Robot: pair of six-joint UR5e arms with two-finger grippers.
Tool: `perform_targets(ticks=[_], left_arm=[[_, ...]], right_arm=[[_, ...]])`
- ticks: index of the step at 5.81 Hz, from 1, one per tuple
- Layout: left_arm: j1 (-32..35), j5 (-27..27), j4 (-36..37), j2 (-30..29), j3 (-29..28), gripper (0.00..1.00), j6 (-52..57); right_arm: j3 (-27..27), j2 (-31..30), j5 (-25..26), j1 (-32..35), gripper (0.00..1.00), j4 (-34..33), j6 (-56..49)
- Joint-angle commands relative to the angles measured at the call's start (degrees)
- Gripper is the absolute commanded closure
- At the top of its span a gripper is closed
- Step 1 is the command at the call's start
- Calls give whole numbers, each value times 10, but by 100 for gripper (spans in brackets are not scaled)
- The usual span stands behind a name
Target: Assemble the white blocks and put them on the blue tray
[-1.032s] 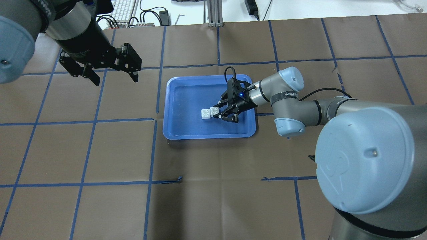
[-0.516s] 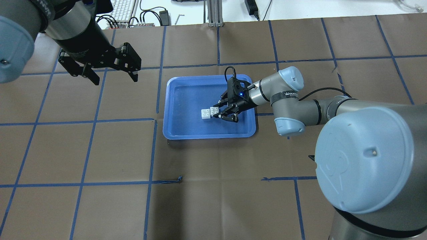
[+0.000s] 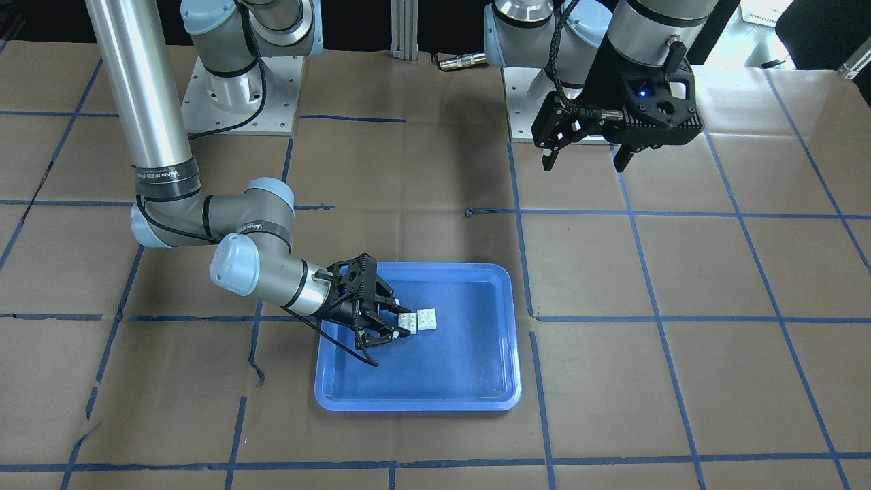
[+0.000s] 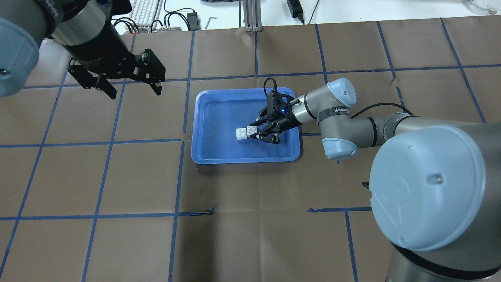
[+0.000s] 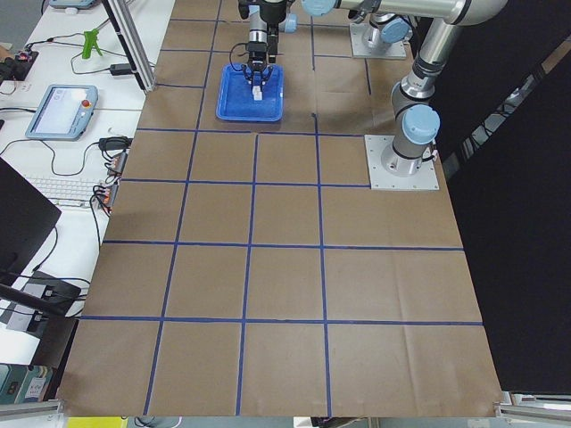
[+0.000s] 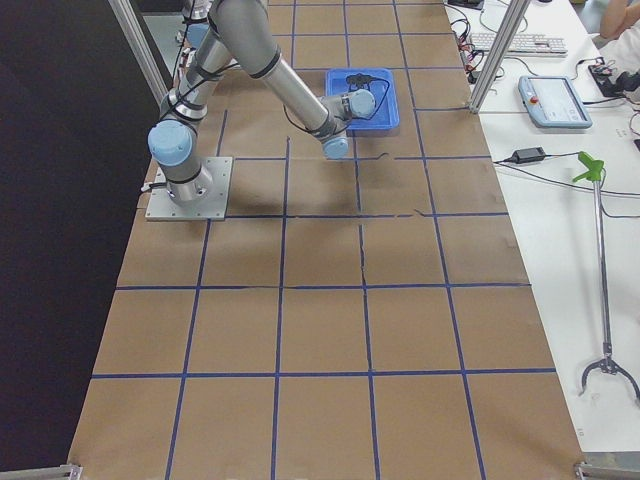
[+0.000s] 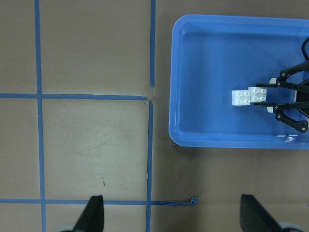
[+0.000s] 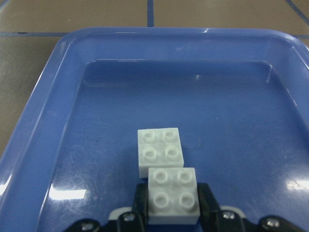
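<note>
Right hand (image 8: 173, 205), opening around near white block (image 8: 173, 193) inside blue tray (image 8: 48, 121); second white block (image 8: 160, 151) touching at its 11 o'clock; left hand (image 4: 136, 93) spread open, empty, well away.

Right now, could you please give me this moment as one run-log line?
right gripper: opening around one white block, over blue tray | blocks: joined, offset | left gripper: open, empty, away from tray

Blocked on the 2 white blocks' (image 4: 244, 132) robot-right side by right hand (image 4: 254, 132); open blue tray (image 4: 219, 117) floor on other sides.
</note>
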State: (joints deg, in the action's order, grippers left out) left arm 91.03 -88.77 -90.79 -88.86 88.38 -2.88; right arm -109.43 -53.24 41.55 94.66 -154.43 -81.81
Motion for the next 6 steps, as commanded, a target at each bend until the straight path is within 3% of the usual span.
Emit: perform_targets(ticks=[1, 2, 3, 4, 6], left_arm=[[0, -1, 0, 0, 0, 1, 0], [0, -2, 0, 0, 1, 1, 0], [0, -3, 0, 0, 2, 1, 0], [0, -2, 0, 0, 2, 1, 0], [0, -4, 0, 0, 3, 1, 0]], right_arm=[[0, 0, -16, 0, 33, 0, 13], [0, 0, -17, 0, 27, 0, 14], [7, -1, -15, 0, 0, 0, 33], [37, -8, -3, -1, 0, 5, 122], [74, -49, 88, -2, 0, 37, 280]])
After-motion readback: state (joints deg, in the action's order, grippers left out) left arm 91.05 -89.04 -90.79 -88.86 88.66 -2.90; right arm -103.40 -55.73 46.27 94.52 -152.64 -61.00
